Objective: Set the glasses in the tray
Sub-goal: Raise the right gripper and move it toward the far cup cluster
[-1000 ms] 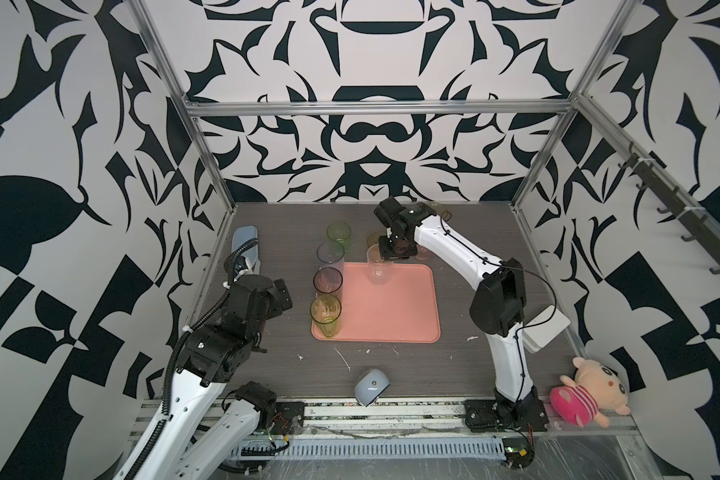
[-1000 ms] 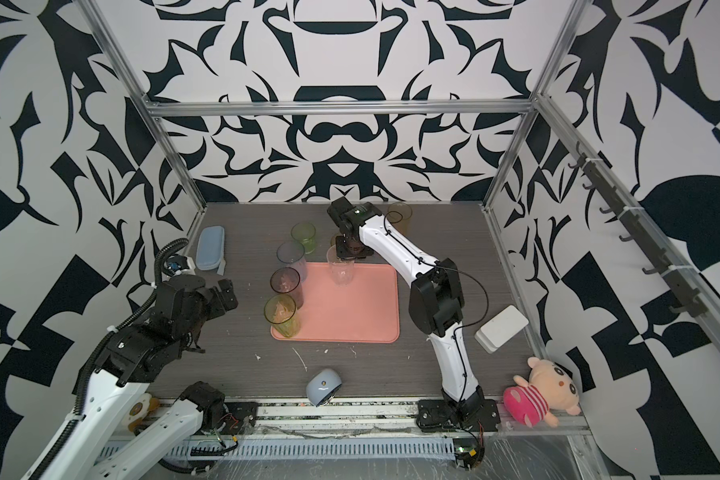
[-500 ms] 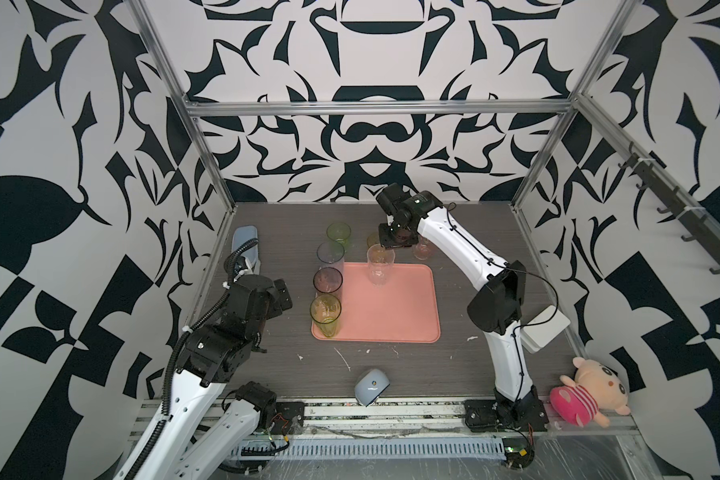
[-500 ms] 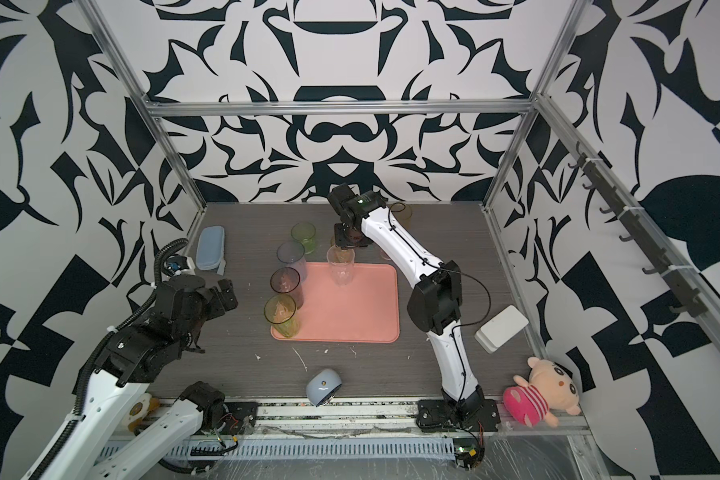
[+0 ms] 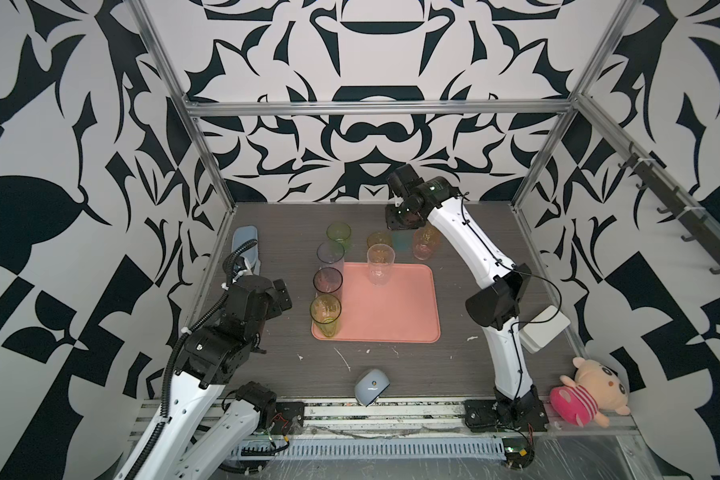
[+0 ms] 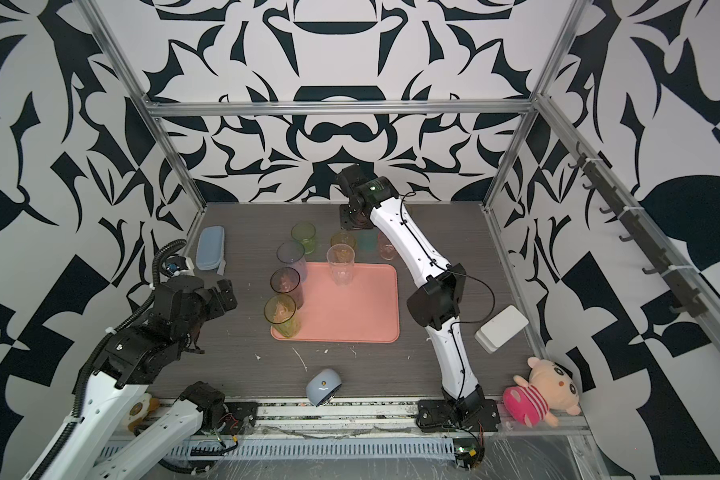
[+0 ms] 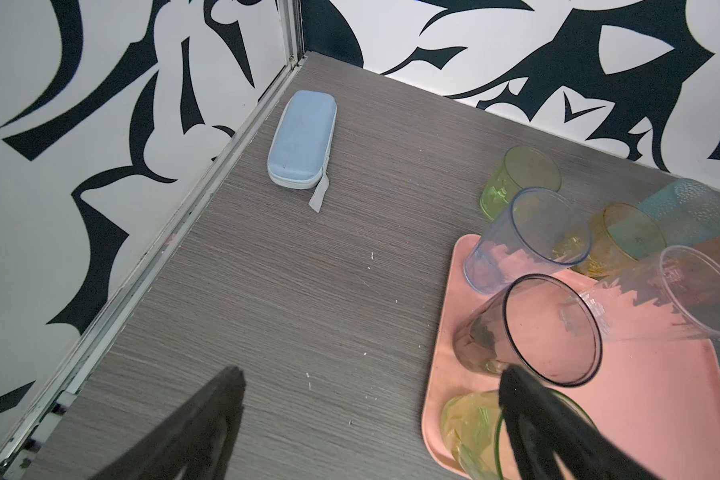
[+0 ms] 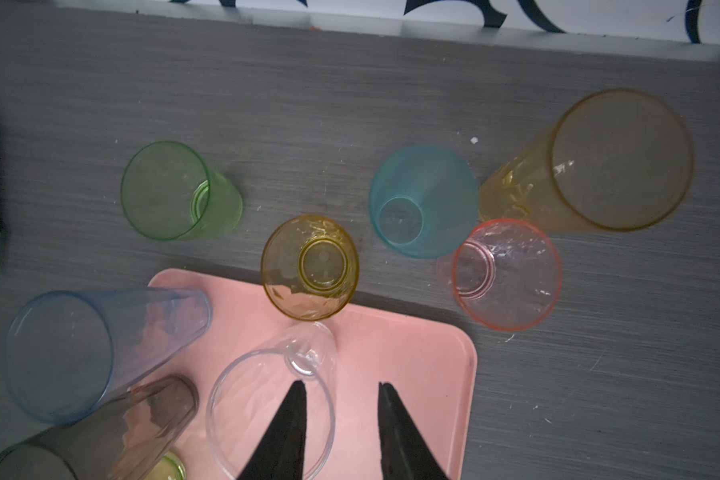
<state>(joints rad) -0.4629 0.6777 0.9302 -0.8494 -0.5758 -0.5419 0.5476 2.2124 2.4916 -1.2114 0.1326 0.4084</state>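
While black-and-white patterned walls [image 5: 371,124] enclosed the grey woodgrain table [image 5: 454,374], left gripper [image 7: 373,374] gaped wide; right gripper [image 8: 341,385] stood apart, empty.

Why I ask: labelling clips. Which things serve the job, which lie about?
Job: tray, clear glass, blue glass, grey glass, lime glass, green glass, amber glass, teal glass, pink glass, orange glass.
Stray: blue case, mouse-like object, white box, plush toy.

Clear glass [image 6: 340,266] upright on the salmon tray [image 6: 352,320]
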